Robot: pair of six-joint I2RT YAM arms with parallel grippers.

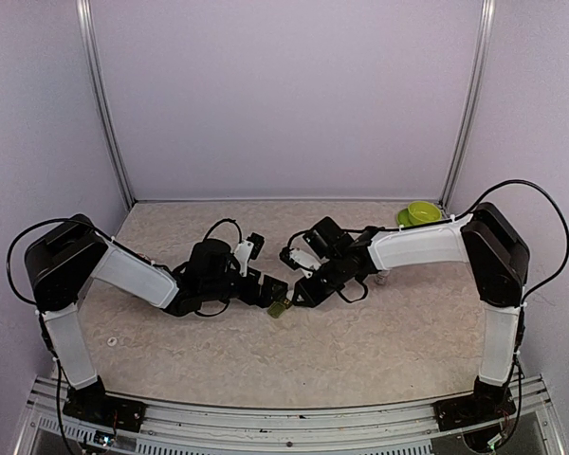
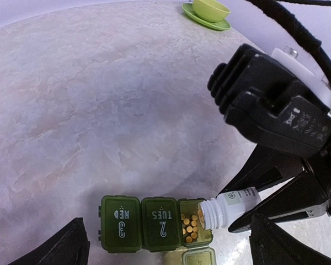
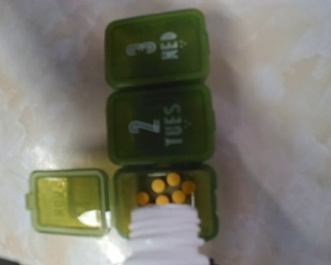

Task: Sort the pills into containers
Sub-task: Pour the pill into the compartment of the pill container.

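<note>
**Desk:** What do we have from above?

**Photographer:** We see both arms meeting at the middle of the table [image 1: 379,351]. The left gripper [image 1: 267,290] and right gripper [image 1: 303,290] crowd over the green containers [image 1: 281,308]. From here we cannot read either grip.

**Desk:** And the left wrist?

**Photographer:** We find the left gripper spread wide on either side of the strip, holding nothing. The right gripper is clamped on a white bottle [image 2: 231,204], tipped toward the end compartment, where yellow pills [image 2: 190,226] lie. That compartment's lid [image 2: 198,258] is flipped open, and the other two are closed.

**Desk:** The right wrist?

**Photographer:** We look down past the bottle's threaded neck at the pills in that same compartment.

**Desk:** What worries us?

**Photographer:** Nothing pins the strip. We think a nudge from the neck could slide it and send pills onto the table. A steeper tilt could dump too many into one compartment, or over its wall.
</note>
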